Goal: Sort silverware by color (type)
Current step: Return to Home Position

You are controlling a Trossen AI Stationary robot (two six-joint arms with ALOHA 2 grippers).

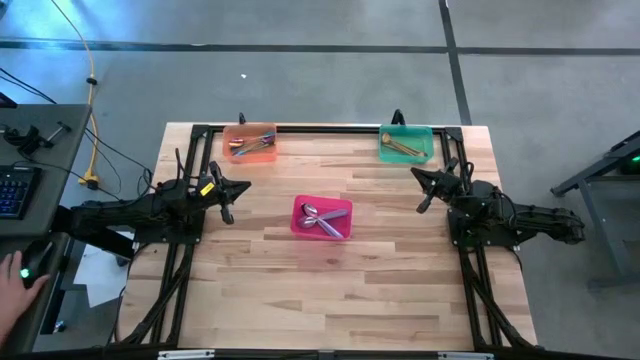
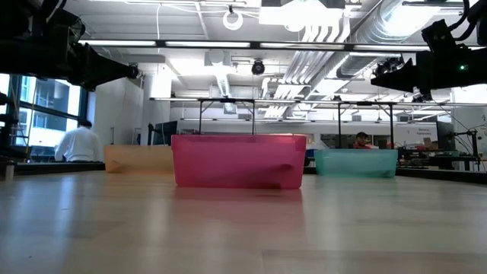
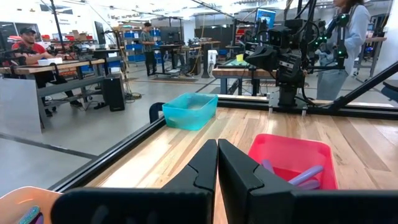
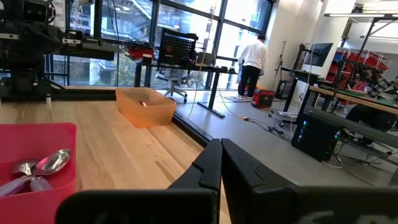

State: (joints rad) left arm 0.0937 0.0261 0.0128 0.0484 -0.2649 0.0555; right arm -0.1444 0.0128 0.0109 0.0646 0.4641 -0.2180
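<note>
The silverware lies in three bins. Iridescent and silver spoons lie in the orange bin (image 1: pixel 249 143) at the far left. Gold spoons lie in the green bin (image 1: pixel 405 143) at the far right. Silver spoons with lilac handles (image 1: pixel 325 215) lie in the pink bin (image 1: pixel 321 217) at the table's middle; they also show in the right wrist view (image 4: pixel 37 169). My left gripper (image 1: pixel 230 195) is shut and empty, raised above the table left of the pink bin. My right gripper (image 1: pixel 428 187) is shut and empty, raised right of the pink bin.
A black frame (image 1: pixel 320 129) runs along the table's far edge and sides. A person's hand (image 1: pixel 18 275) rests on a desk left of the table. People stand and sit in the room beyond (image 3: pixel 345 37). Bare wood lies in front of the pink bin.
</note>
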